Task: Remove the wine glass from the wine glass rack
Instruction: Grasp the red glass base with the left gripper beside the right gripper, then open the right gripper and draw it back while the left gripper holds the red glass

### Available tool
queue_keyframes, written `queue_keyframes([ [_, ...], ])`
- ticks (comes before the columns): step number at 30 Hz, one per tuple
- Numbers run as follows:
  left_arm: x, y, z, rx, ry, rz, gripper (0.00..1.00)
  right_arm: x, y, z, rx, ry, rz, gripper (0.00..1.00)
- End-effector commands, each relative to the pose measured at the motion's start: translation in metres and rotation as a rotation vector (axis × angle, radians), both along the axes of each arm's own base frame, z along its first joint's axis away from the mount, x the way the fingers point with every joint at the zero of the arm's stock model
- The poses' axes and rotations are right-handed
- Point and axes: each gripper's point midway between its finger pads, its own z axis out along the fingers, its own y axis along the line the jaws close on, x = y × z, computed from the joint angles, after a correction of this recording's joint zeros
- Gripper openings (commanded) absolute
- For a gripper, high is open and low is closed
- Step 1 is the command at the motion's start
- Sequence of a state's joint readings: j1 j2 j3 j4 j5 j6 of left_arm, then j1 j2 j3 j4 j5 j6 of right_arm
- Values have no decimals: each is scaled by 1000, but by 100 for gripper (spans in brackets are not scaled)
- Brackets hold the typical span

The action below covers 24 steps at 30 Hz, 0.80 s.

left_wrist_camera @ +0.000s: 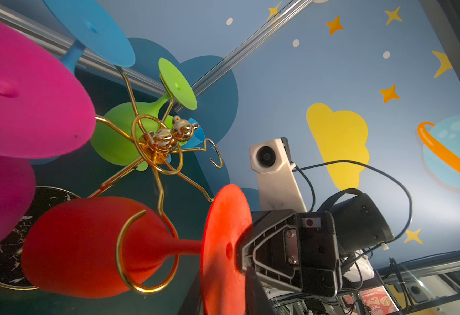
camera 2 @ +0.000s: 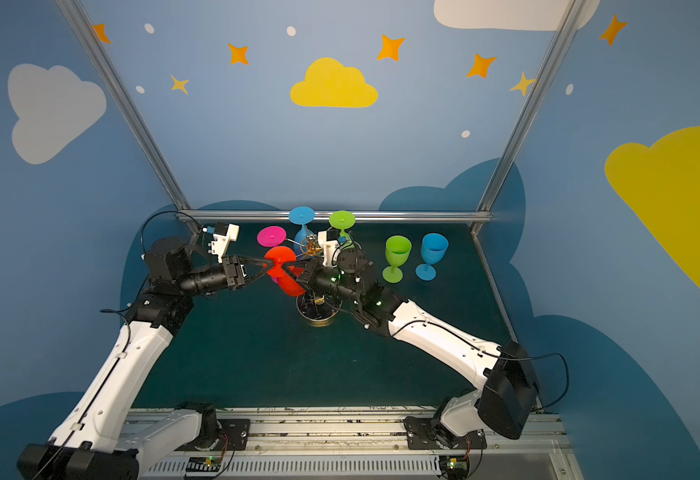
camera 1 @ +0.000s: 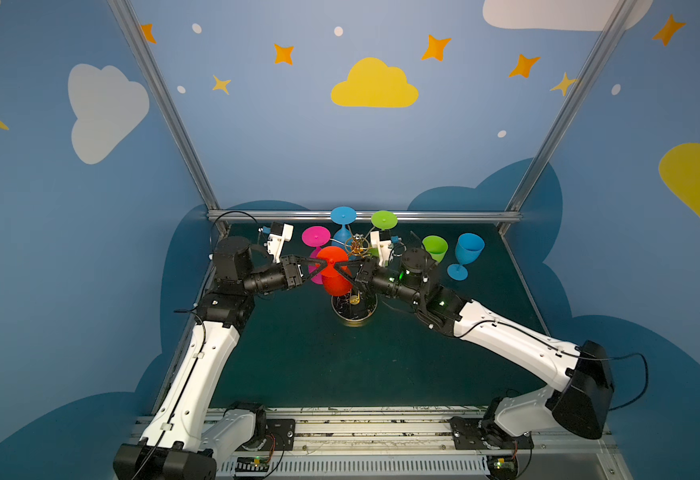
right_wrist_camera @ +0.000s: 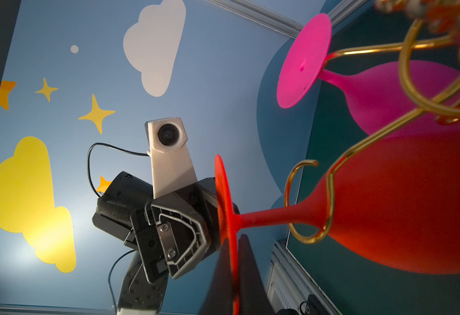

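Red glass [camera 1: 335, 284] not yet off rack [camera 1: 362, 311]: stem in loop. Right gripper [camera 1: 338, 264] clamped on foot; left gripper [camera 1: 323, 263] flanking it, contact indeterminate.

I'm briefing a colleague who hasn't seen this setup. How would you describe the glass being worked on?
Find the gold wire rack in the middle of the dark green table. Of the glasses hanging upside down from it, take the one nearest the robot: the only red wine glass, with the left gripper and right gripper at its foot.
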State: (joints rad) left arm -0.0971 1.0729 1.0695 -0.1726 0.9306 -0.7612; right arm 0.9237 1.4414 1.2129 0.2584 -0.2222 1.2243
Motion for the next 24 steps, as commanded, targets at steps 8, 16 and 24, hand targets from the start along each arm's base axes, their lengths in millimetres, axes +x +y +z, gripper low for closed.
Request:
queue_keyframes([
  [8,-1,-4,13,-8,-47,-11,3,1,-3,7,-8,-44,-11,0],
  [16,0,-4,15,-26,-33,-1,3,-3,-12,9,-35,-84,-28,33],
  [24,6,-2,14,-44,-12,35,3,-12,-27,15,-68,-135,-51,53],
])
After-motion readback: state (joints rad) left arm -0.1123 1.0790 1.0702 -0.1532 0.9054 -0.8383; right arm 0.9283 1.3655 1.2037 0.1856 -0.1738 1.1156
